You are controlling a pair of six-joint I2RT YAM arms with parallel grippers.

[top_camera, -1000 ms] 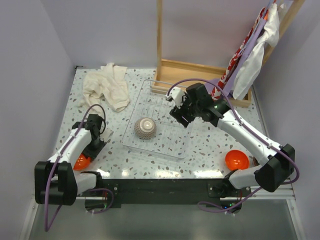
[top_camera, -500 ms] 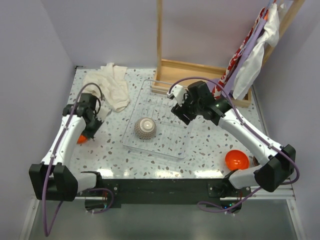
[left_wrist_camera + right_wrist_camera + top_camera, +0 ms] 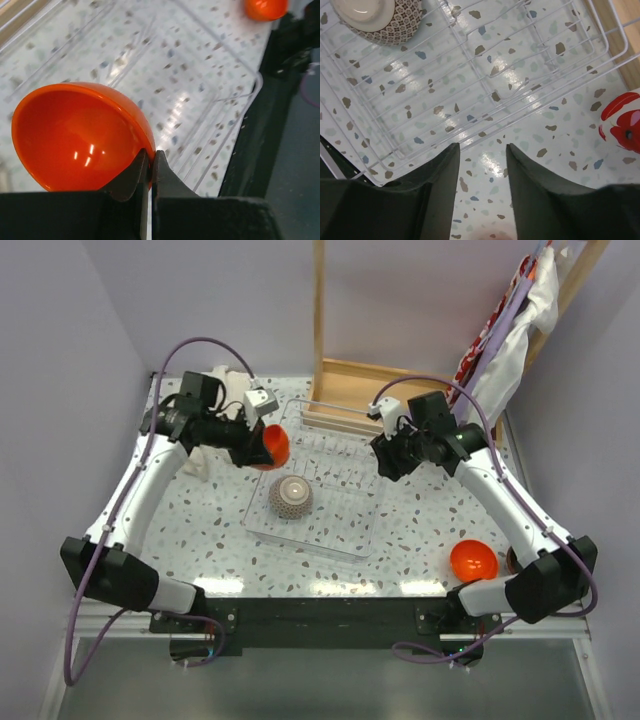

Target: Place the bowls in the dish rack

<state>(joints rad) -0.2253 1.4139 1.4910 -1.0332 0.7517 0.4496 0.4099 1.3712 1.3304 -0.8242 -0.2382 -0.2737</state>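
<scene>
one orange bowl, rim pinched in left gripper, above the dish rack; right gripper agape, empty

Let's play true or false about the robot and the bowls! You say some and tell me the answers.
1. The left claw pinches an orange bowl by its rim. True.
2. The right claw holds a bowl. False: it is open and empty.
3. The patterned bowl sits upside down in the dish rack. True.
4. Both orange bowls are in the rack. False: one is held, the other orange bowl sits on the table.
</scene>
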